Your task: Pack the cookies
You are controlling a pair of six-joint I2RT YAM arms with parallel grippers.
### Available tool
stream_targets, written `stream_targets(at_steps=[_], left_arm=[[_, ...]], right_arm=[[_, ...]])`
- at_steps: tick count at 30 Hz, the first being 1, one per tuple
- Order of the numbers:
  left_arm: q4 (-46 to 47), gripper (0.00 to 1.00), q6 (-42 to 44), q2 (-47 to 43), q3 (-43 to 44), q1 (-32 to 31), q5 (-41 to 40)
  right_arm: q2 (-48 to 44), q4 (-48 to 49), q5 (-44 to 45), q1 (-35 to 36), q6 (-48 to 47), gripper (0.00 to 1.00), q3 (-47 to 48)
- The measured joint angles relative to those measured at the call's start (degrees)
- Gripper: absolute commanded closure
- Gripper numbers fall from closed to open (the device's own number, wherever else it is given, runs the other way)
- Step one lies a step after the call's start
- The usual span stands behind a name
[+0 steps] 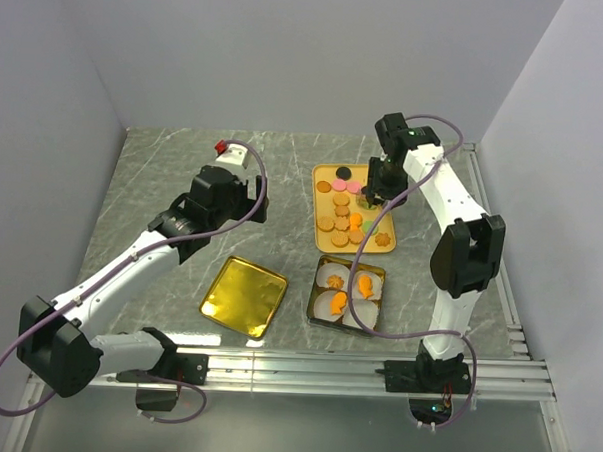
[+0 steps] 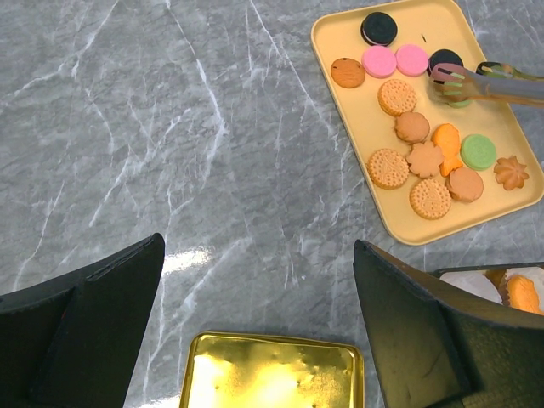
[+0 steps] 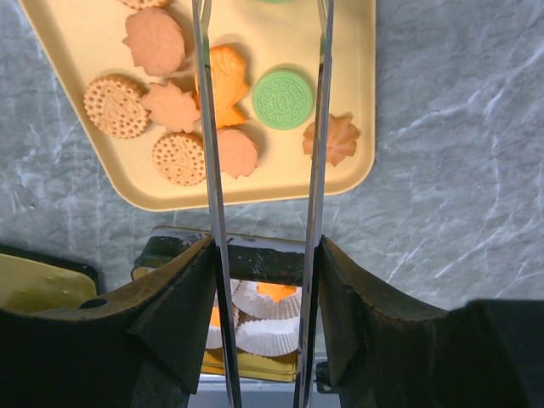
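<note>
The cookies (image 1: 342, 213) lie on a yellow tray (image 1: 315, 209): tan, orange, pink, green and black ones. In the left wrist view they (image 2: 425, 157) fill the tray (image 2: 340, 38). My right gripper (image 1: 378, 184) holds metal tongs (image 3: 208, 170), whose two arms run between its fingers (image 3: 265, 246) and stand apart over the tray (image 3: 76, 34) near a green cookie (image 3: 283, 99). The tong tips (image 2: 459, 81) hover by a black cookie (image 2: 444, 59). My left gripper (image 1: 233, 195) is open and empty (image 2: 259, 246) above the table.
An open tin (image 1: 347, 293) with white paper cups (image 3: 263, 336), some holding orange cookies (image 1: 362, 284), stands near the tray. Its gold lid (image 1: 243, 296) lies to the left, under my left gripper (image 2: 272, 374). A small red-and-white object (image 1: 228, 151) sits on top of my left gripper.
</note>
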Motion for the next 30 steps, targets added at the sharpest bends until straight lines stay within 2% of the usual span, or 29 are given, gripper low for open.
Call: stream_targets(at_steps=[5, 11, 14, 23, 26, 30], left_arm=[[0.1, 0.01, 0.0, -0.3, -0.2, 0.0, 0.0], [0.2, 0.01, -0.1, -1.2, -0.3, 0.0, 0.0], [0.2, 0.01, -0.2, -1.6, -0.3, 0.0, 0.0], [0.4, 0.01, -0.2, -2.1, -0.6, 0.0, -0.2], [0.8, 0.01, -0.2, -2.0, -1.2, 0.0, -0.7], [1.3, 0.01, 0.0, -1.4, -1.3, 0.2, -1.5]], right_arm=[[0.0, -0.1, 0.5, 0.0, 0.0, 0.48, -0.7], [0.0, -0.1, 1.0, 0.0, 0.2, 0.69, -2.2], [0.0, 0.0, 1.1, 0.0, 0.4, 0.73, -2.3], [-1.5, -1.7, 1.1, 0.2, 1.1, 0.75, -1.1], [-6.0, -2.6, 0.4, 0.5, 1.9, 0.74, -1.4], [-17.7, -2.3, -1.5, 2.3, 4.2, 0.74, -5.7]])
